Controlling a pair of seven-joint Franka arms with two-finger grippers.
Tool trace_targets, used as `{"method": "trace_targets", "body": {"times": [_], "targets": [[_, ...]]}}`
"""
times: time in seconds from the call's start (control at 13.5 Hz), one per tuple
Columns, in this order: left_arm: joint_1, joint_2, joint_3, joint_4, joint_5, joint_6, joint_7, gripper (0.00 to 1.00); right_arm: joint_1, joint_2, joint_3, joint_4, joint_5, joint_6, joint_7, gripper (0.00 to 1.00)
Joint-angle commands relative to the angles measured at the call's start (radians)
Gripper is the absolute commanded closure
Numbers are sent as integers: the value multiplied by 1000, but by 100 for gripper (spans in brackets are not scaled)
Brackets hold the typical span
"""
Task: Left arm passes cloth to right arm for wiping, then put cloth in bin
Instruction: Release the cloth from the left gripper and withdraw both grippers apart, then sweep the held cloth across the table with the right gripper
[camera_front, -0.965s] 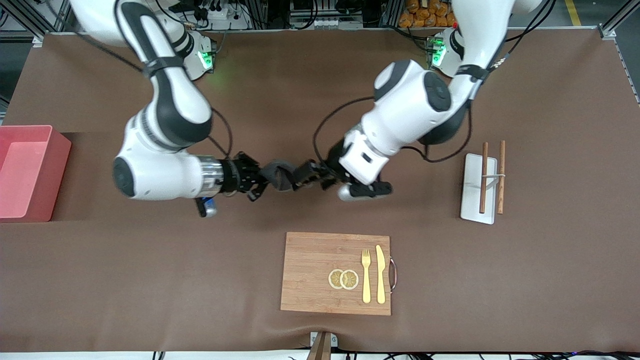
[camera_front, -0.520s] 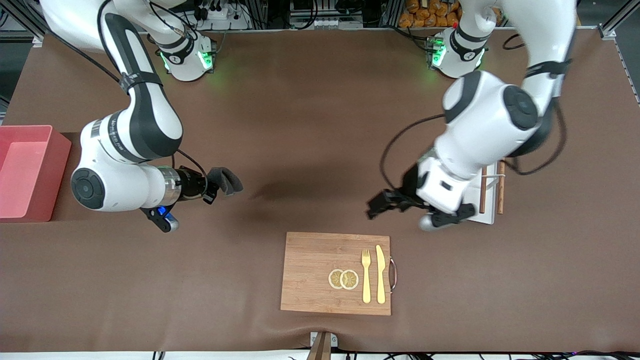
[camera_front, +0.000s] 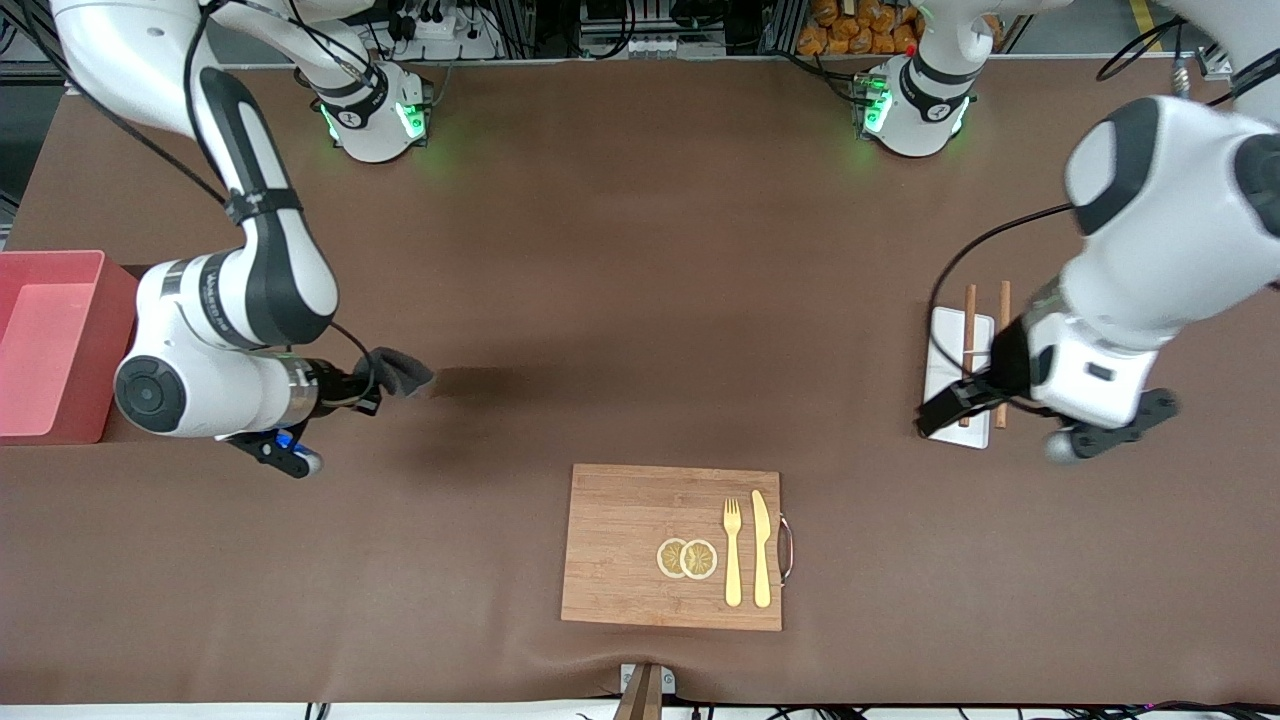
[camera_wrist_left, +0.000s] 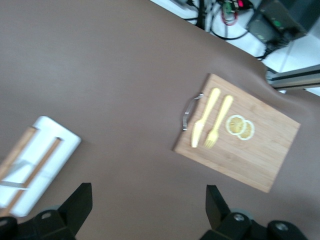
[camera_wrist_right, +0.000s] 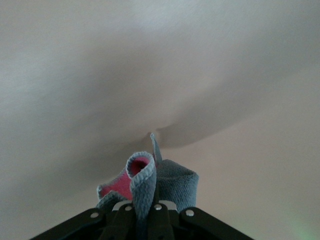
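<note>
Cloth (camera_front: 400, 372) hangs bunched from the right gripper (camera_front: 372, 385), whose fingers are pressed fully together on it; in the right wrist view the folded fabric (camera_wrist_right: 150, 182) stands up between them. This gripper is up in the air over the bare brown table (camera_front: 620, 260), between the bin (camera_front: 55, 345) and the wooden board (camera_front: 672, 546), closer to the bin. The bin stands at the table edge toward the right arm's end, well apart from the board. The left gripper (camera_front: 945, 410) is spread wide and holds nothing; it hangs over the white tray (camera_front: 945, 350), which lies toward the left arm's end from the board and carries two brown sticks (camera_front: 1003, 320). On the board rest a yellow fork (camera_front: 733, 550), a yellow knife (camera_front: 762, 548) and two lemon slices (camera_front: 687, 558).
</note>
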Motion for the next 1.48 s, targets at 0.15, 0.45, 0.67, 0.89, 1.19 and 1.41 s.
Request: {"method": "trace_targets", "body": {"times": [0.15,0.45,0.67,0.89,1.19,1.41], "targets": [[137,-72,-8,-28,29,-131,195,0,-222,-3,19,-31,-66,70,-415,100],[20,-226,220,-151,20,-163,418,0,-377,9,19,-14,-132,125,-721,100],[-51,-318,326,-179,20,-258,573,0,-488,9,19,12,-188,190,-925,100],[-56,-369,331,-173,25,-318,659,0,-533,15,19,17,-212,254,-1030,100],[-51,-385,293,-168,28,-379,743,0,-458,9,21,-20,-208,225,-900,100],[-54,-382,262,-141,69,-445,825,0,-360,10,24,-41,-204,213,-767,100]]}}
